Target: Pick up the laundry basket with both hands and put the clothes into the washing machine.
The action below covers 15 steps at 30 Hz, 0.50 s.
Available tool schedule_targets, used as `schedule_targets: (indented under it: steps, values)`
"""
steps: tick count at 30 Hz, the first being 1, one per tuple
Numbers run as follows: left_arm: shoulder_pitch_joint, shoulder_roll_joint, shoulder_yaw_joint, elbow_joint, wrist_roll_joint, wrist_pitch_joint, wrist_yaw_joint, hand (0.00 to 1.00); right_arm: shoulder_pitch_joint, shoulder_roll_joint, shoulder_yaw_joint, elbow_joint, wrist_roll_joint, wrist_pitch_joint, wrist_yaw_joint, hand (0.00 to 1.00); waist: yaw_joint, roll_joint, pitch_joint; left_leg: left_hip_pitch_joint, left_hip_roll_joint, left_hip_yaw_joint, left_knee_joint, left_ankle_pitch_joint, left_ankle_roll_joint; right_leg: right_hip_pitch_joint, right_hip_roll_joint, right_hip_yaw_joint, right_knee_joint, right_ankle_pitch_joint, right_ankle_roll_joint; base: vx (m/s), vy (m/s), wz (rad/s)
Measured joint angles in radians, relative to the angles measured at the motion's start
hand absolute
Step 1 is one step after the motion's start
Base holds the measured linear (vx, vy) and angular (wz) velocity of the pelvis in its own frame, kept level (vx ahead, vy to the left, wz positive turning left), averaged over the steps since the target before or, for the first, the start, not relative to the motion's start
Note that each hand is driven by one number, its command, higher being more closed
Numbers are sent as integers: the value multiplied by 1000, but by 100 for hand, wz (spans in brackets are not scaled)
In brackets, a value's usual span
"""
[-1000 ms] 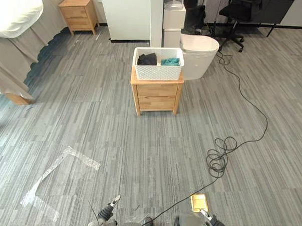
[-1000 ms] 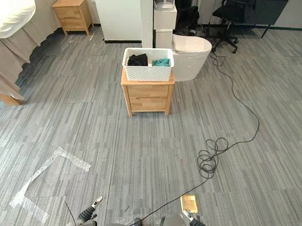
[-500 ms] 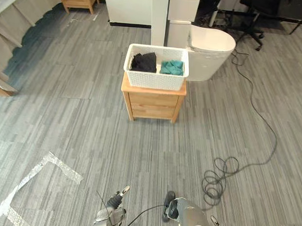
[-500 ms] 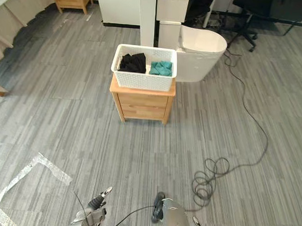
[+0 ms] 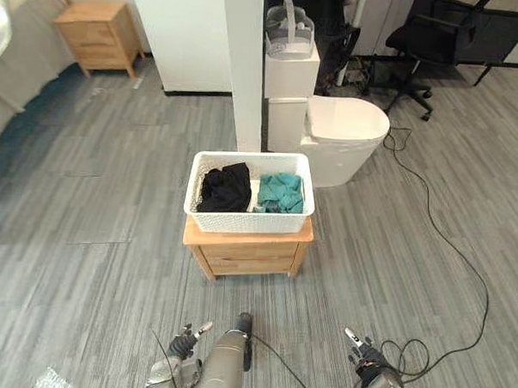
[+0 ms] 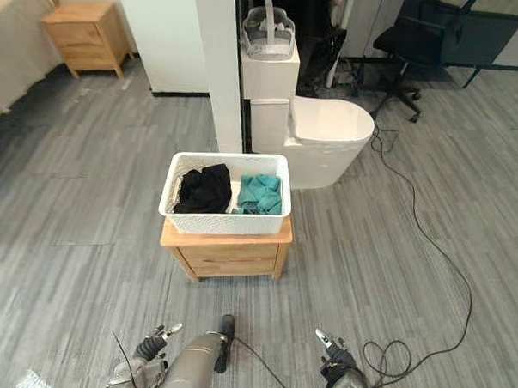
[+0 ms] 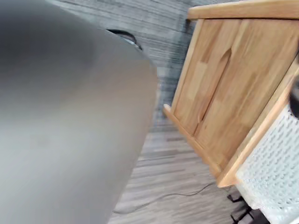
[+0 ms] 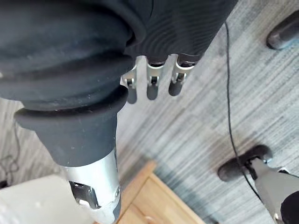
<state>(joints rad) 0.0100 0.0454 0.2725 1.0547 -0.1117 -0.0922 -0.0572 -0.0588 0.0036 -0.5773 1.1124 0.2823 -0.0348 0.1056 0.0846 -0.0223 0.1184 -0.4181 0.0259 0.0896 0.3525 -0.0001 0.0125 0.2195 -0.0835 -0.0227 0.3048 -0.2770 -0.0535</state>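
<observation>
The right robot hand [image 8: 151,74] is hanging empty above the grey floor [image 5: 104,196], fingers straight and relaxed; the left robot hand [image 5: 184,344] is open and empty too. The white laundry basket [image 5: 248,219], carrying a black garment [image 5: 226,186] and a teal garment [image 5: 281,192], is sitting on the wooden surface [image 5: 248,255] ahead of both, with a toilet [image 5: 348,131] standing just behind.

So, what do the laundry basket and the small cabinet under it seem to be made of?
The laundry basket looks like white moulded plastic with a matt finish: its walls carry a regular pattern of small holes, seen close up in the left wrist view. The nightstand appears to be light wood with a clear satin finish. Grain and joined boards are visible, though veneer cannot be excluded.
</observation>
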Motion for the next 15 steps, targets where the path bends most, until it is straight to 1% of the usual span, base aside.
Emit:
schedule_targets:
  steps: [1,2,3,4,5,6,7,8,9,10,11,12,13,14,15]
  values:
    - [-8,4,1,16,2,2,4,0,20,2,19,5,-2,1,1,0,1,-15,6,65,-34,12,5,-44,35,-92,-38,18,270,77,107,563,285,-2]
    - [-9,9,-7,17,2,8,6,0,31,4,27,8,-10,3,6,0,-3,-20,9,97,-46,11,5,-65,46,-125,-51,31,379,134,152,656,309,8]
    - [-7,13,-11,17,3,16,7,0,51,9,46,13,-18,6,9,0,-15,-22,11,153,-59,4,13,-103,59,-208,-57,41,593,174,211,508,209,16]
    - [-4,14,-28,17,-1,20,12,0,69,11,57,10,-19,8,14,0,-19,-15,11,217,-61,-2,7,-127,65,-280,-63,23,735,172,209,587,203,25]
    - [-4,14,-37,17,-4,20,15,0,78,0,58,9,-21,4,25,0,-23,-10,10,267,-62,-13,-15,-138,71,-318,-80,-28,780,159,191,474,149,26]
    - [-8,11,-37,16,-4,19,15,0,86,-5,57,9,-22,2,29,0,-27,-3,10,299,-63,-20,-35,-142,70,-345,-96,-64,785,149,174,464,111,37]
    - [-15,5,-28,14,-7,18,15,0,103,-5,52,7,-26,1,30,0,-23,-1,4,354,-63,-46,-77,-144,68,-387,-118,-125,750,123,150,449,60,58]
    - [-21,-1,-24,15,-17,17,15,0,126,9,17,6,-27,1,29,0,-25,-1,3,410,-60,-77,-110,-143,67,-402,-130,-164,653,91,157,439,25,69]
    - [-22,-7,-18,15,-27,17,16,0,138,15,-1,7,-26,1,29,0,-27,-1,3,432,-59,-94,-119,-143,66,-401,-133,-171,587,85,157,340,-26,76]
    - [-21,-19,6,14,-35,16,15,0,145,22,-35,5,-17,2,30,0,-37,-1,0,450,-55,-113,-134,-146,62,-398,-132,-165,472,86,156,341,-104,84]
    - [-16,-35,31,14,-35,16,16,0,147,25,-58,6,-16,4,29,0,-45,2,-7,469,-47,-135,-146,-156,47,-400,-131,-144,324,94,150,382,-165,100]
    - [-12,-46,53,14,-35,15,16,0,147,33,-76,4,-15,3,29,0,-48,0,-11,477,-40,-149,-152,-167,30,-399,-130,-111,197,130,127,362,-191,87]
    - [-8,-49,64,13,-35,15,16,0,149,36,-75,5,-15,5,29,0,-48,-6,-17,481,-38,-153,-158,-172,21,-398,-129,-105,142,168,119,295,-237,73]
    - [7,-46,103,-2,-36,10,16,0,159,52,-71,7,-17,7,29,0,-41,-37,-40,483,-37,-168,-163,-190,-6,-392,-144,-113,42,301,135,232,-248,44]
    - [16,-42,117,-5,-36,6,17,0,161,57,-71,10,-18,9,29,0,-37,-48,-47,485,-35,-171,-162,-199,-21,-387,-146,-120,21,309,154,300,-381,34]
